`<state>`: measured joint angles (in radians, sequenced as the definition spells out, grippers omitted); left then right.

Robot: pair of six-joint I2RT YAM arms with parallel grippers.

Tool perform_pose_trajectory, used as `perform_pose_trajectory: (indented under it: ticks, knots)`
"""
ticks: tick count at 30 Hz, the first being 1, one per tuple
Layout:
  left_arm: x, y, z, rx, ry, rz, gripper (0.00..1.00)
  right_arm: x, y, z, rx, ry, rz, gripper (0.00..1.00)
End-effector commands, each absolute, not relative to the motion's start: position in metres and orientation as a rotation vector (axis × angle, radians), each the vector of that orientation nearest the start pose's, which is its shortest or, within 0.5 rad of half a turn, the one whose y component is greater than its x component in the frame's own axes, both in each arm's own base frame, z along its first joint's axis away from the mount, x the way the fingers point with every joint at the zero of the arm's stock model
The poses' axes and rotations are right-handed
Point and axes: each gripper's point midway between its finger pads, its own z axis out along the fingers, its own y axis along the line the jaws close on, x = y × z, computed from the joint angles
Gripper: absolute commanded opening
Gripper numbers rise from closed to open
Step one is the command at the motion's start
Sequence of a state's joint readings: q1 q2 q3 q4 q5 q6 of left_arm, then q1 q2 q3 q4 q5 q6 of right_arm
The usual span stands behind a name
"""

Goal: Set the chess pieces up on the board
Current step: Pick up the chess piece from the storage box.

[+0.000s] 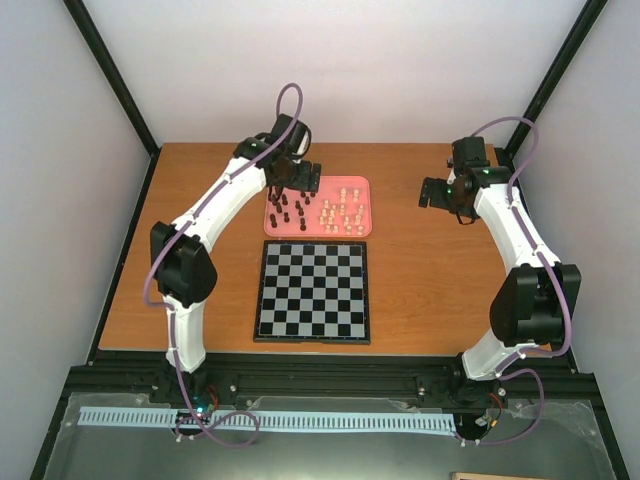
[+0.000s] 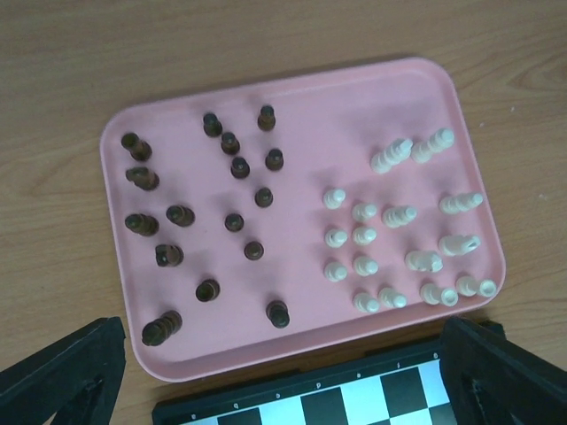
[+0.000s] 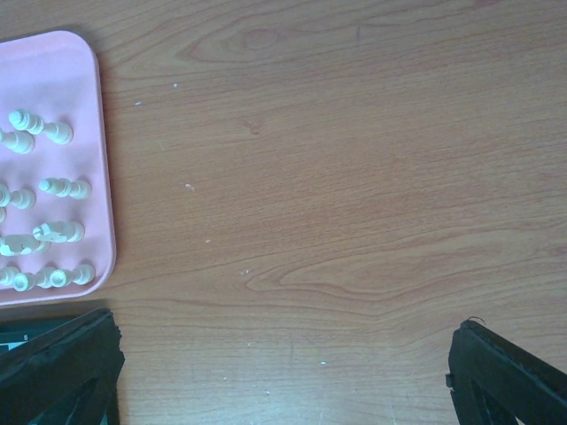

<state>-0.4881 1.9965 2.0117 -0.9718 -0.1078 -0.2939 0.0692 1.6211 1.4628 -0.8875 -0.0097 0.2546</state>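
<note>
Zero placed: spread, empty left gripper (image 1: 293, 183) above tiny dark and cream chess pieces (image 2: 263, 197) in pink plastic tray (image 2: 310, 106); black-and-silver chequered board (image 1: 313, 290) bare. Next: descend, pinch one. Right gripper (image 1: 433, 193) spread, idle.

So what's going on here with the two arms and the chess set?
Two robot arms are setting up chess, and nothing is placed yet. All pieces sit on the pink tray, dark pieces one side, cream pieces the other; the board is bare. The left tool hovers open above the dark pieces. The right tool hangs open over the table beside the tray, holding nothing.
</note>
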Motion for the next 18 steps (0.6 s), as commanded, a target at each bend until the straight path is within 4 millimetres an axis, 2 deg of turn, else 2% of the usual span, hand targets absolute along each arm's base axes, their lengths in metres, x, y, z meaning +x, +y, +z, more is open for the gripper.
perform_pose_trajectory:
  ticks: [1,2,5,7,8,13,18]
  knots:
    - [0.460,-0.227,0.179,0.199,2.608,-0.190,0.95,0.401,0.035,0.172,0.224,2.658,0.139,1.00]
    - [0.460,-0.228,0.176,0.202,2.611,-0.196,0.88,0.402,0.035,0.171,0.225,2.661,0.139,1.00]
    - [0.460,-0.231,0.163,0.201,2.628,-0.206,0.59,0.401,0.034,0.167,0.223,2.671,0.130,1.00]
    - [0.460,-0.232,0.151,0.199,2.657,-0.201,0.48,0.401,0.035,0.165,0.221,2.678,0.131,1.00]
    - [0.460,-0.233,0.144,0.201,2.674,-0.204,0.46,0.401,0.035,0.164,0.219,2.680,0.129,1.00]
    - [0.459,-0.240,0.110,0.212,2.744,-0.208,0.48,0.401,0.034,0.159,0.218,2.695,0.123,1.00]
    - [0.461,-0.242,0.090,0.214,2.780,-0.197,0.48,0.400,0.034,0.151,0.220,2.720,0.118,1.00]
